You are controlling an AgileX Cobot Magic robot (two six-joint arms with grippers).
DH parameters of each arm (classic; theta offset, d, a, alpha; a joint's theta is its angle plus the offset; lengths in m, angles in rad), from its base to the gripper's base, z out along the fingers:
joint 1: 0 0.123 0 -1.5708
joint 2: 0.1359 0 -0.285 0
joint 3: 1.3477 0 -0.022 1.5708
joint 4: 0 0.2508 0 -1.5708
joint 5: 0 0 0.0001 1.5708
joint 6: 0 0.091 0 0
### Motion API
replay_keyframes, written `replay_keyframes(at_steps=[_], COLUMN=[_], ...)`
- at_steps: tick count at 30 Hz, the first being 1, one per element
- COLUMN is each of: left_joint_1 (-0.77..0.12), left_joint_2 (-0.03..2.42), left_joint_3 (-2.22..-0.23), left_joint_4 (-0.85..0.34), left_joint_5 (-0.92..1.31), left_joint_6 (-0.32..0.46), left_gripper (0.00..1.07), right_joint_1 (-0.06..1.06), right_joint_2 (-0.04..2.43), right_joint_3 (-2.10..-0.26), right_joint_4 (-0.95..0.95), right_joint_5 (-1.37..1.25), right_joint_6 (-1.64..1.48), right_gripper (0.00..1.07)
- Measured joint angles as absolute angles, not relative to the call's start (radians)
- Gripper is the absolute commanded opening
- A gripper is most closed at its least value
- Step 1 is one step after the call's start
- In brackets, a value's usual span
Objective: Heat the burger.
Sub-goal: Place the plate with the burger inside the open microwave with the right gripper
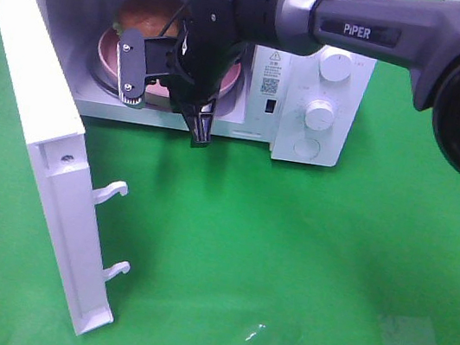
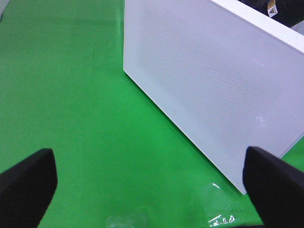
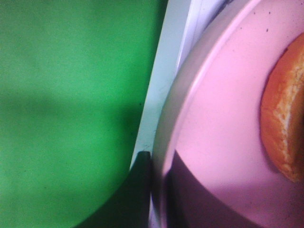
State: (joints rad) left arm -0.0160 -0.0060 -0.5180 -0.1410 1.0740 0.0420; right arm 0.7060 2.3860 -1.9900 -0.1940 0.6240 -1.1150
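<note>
Left gripper (image 2: 147, 152): jaws wide apart, empty, over the green cloth counter (image 2: 71, 95), outside the boxy white microwave's (image 1: 313, 89) open door (image 1: 43, 134). Round golden-brown-bun burger (image 1: 150, 11) sits on a round pink plate (image 1: 106, 52) inside the microwave. Right gripper (image 3: 159, 194): clamped on the plate's front rim.

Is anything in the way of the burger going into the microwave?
No, nothing I can see. The door is swung wide open, and the burger on its pink plate already sits inside the microwave. The right pincer is shut on the plate's rim.
</note>
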Motion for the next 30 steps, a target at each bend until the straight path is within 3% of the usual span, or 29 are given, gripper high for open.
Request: replay_keyframes(at_steps=[7, 12, 14, 30], left_joint_1=[-0.016, -0.016, -0.016, -0.016], left_joint_2=[-0.006, -0.006, -0.006, -0.006], left_joint_3=[-0.518, -0.518, -0.518, -0.518], left_joint_4=[-0.141, -0.141, -0.141, -0.141], left_joint_5=[1.074, 1.074, 1.074, 1.074], left_joint_6=[0.042, 0.042, 0.042, 0.042], left_gripper=[0.99, 0.99, 0.99, 0.99], right_joint_1=[0.705, 0.705, 0.705, 0.703], right_joint_2=[2.386, 2.383, 2.379, 2.378], right_joint_3=[-1.990, -2.000, -2.002, -2.002], right_joint_4=[-0.200, -0.207, -0.208, -0.207], right_joint_5=[0.607, 0.574, 0.561, 0.553], right_joint_6=[-1.116, -1.109, -1.094, -1.043], right_gripper=[0.15, 0.27, 0.37, 0.40])
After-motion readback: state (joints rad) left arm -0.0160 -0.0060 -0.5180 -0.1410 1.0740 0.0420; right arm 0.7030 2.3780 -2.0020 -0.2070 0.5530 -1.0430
